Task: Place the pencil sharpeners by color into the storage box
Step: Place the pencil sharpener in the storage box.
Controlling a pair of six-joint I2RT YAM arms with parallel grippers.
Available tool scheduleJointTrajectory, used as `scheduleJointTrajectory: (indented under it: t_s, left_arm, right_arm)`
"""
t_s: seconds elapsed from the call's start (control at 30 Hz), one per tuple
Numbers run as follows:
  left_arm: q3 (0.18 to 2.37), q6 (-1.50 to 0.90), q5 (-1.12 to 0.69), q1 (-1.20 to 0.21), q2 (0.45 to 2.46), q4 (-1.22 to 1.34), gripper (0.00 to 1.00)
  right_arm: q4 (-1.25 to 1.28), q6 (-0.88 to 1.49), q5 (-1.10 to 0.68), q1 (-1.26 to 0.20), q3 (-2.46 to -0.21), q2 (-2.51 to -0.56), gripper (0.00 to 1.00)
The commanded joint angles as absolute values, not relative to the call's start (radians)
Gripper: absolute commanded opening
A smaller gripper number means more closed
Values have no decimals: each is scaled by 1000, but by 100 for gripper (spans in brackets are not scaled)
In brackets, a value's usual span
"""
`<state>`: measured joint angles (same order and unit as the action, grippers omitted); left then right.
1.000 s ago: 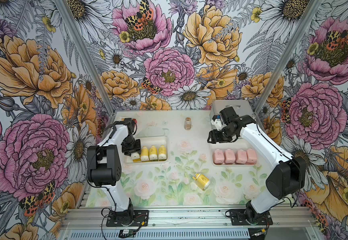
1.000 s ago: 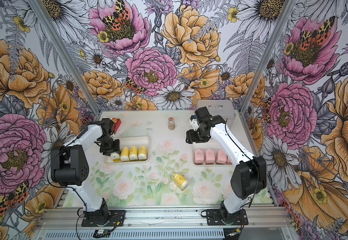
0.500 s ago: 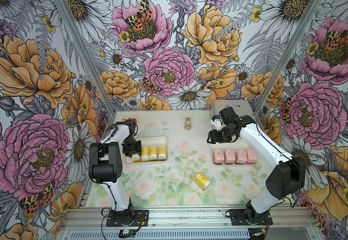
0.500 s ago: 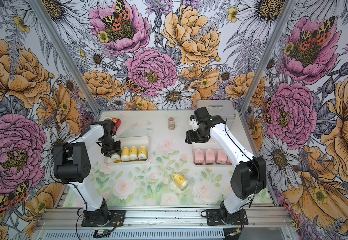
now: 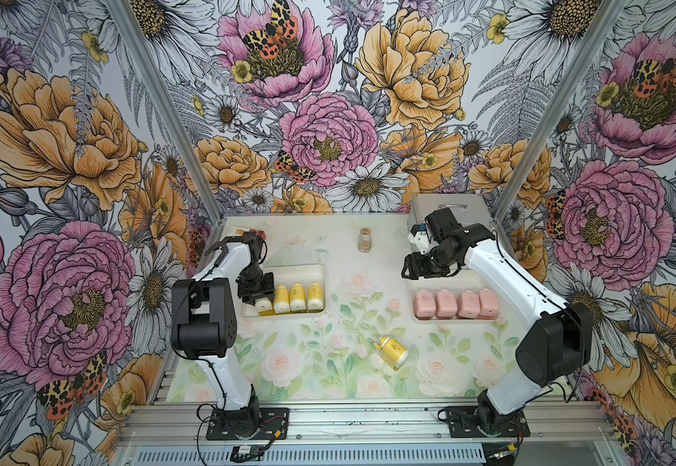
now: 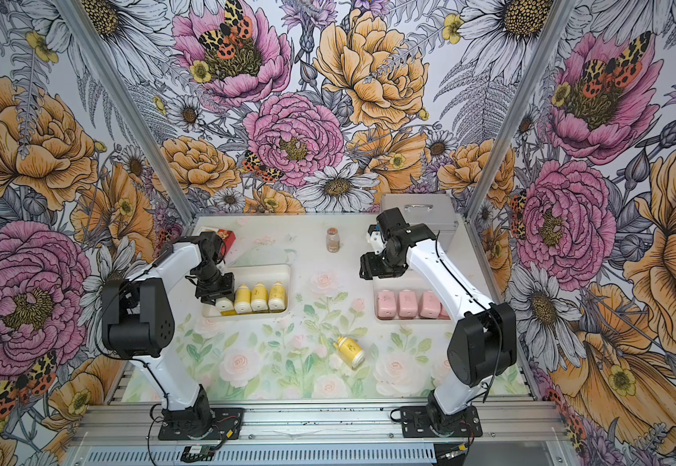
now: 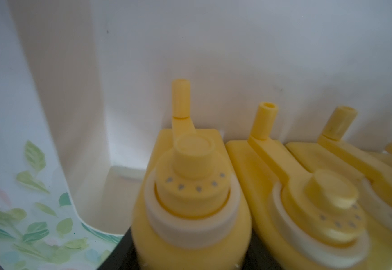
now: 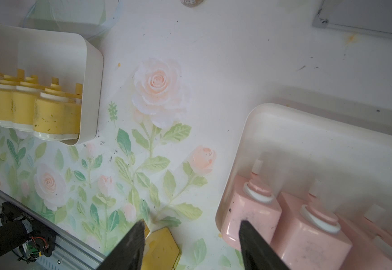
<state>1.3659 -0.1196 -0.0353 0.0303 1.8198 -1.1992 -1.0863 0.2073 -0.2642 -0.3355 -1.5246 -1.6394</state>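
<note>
The left end effector (image 5: pixel 262 299) grips a yellow bottle (image 5: pixel 265 308), seating it as the fourth in the left tray (image 5: pixel 321 269). Next it should let go and lift clear. A fifth yellow (image 5: pixel 390 350) lies loose on the bench (image 5: pixel 328 250), at that tray's 5 o'clock. The right end effector (image 5: pixel 408 271) hangs open and empty at 11 o'clock of the right tray (image 5: pixel 412 296), which holds four pinks (image 5: pixel 447 303).

We see a small clear jar (image 5: pixel 364 239) with brown contents standing upright toward the back of the floral table mat (image 5: pixel 320 363). In the back right corner sits a silver metal case (image 5: pixel 477 212) with a handle on its lid. A small red and white box (image 6: pixel 229 238) lies in the back left corner. Flowered wallpaper (image 5: pixel 328 133) covers the walls, and an aluminium rail (image 5: pixel 368 419) runs along the front.
</note>
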Motion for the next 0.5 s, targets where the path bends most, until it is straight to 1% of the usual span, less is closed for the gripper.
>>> scheduleJointTrajectory:
  t_s: [0.0,0.47]
  left_arm:
    - [1357,-98,-38,41,1760,-1178,42]
    - [1331,-101,-23,38,1761,-1181,42]
  right_arm:
    - [-1069,199,-278,-345,-1560,-1653,66]
    - [-1069,204,-278,-362,-1582,-1660,66]
